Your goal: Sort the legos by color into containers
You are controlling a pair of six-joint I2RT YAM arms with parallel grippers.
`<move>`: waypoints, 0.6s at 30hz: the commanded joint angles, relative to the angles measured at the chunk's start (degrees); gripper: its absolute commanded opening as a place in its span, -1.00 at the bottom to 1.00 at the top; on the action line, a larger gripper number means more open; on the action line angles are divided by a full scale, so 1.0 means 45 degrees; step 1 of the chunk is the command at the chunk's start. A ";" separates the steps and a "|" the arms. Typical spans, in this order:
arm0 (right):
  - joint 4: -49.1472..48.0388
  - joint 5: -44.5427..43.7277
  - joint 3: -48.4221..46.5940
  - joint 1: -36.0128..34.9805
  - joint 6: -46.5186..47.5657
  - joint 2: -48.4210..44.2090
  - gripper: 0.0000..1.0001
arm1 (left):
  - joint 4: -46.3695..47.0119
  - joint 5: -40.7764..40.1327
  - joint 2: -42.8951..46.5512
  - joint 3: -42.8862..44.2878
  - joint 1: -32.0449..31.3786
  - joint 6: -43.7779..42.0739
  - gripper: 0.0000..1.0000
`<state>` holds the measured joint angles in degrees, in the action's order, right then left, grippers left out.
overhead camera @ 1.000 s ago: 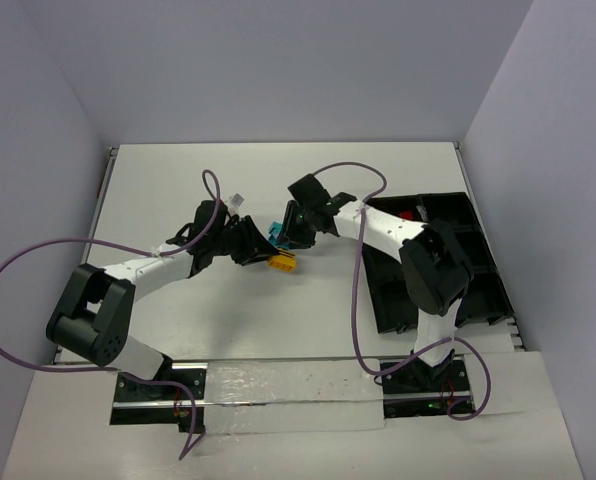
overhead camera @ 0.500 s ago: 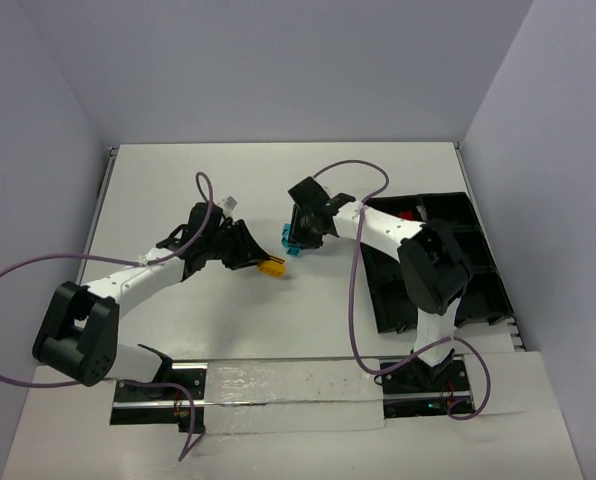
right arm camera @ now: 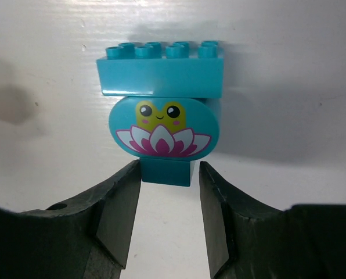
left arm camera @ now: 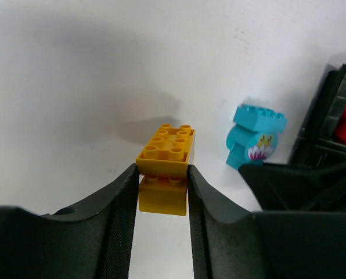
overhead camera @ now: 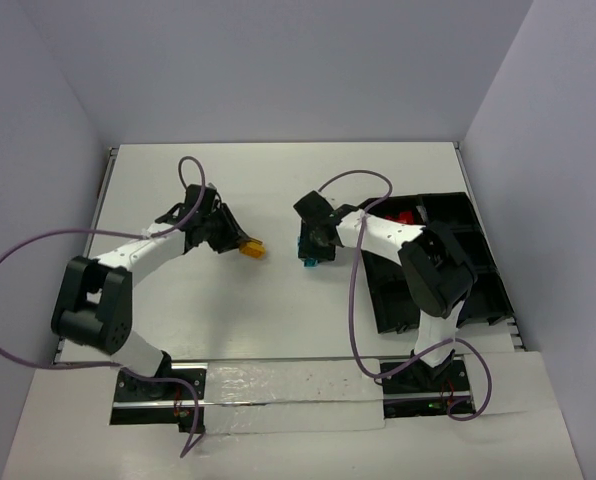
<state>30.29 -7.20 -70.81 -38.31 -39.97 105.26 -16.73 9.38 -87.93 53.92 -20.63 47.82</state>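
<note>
Left of centre in the overhead view, the left gripper pinches a yellow-orange lego stack, apparently lifted for carrying. The right gripper narrowly straddles the cyan lego; grip uncertain. The containers wait at right.

Two yellow-orange plastic toy bricks are stacked as one. Two cyan-blue plastic pieces show: one studded brick and one block with an oval frog-and-lotus face. One red plastic patch shows, its brick count unclear. There is one black plastic tray of joined bins. Two end effectors appear: the left end effector and the right end effector.
</note>
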 commanded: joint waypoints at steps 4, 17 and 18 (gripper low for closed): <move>0.0091 0.0022 0.0104 -0.0158 0.0153 -0.1006 0.13 | 0.0497 0.1221 -0.1889 0.1181 0.0696 -0.0390 -0.24; 0.1167 -0.1268 -0.1682 0.0120 0.0618 -0.0898 0.41 | -0.1453 -0.0520 -0.0246 0.2055 0.0854 -0.1501 0.91; 0.1222 -0.1287 -0.1902 0.0193 0.0682 -0.0660 0.45 | -0.1627 -0.0722 0.0002 0.2137 0.0854 -0.1566 0.91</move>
<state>33.93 -9.54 -73.98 -38.38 -38.46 101.73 -20.52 10.91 -94.54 59.45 -17.08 43.51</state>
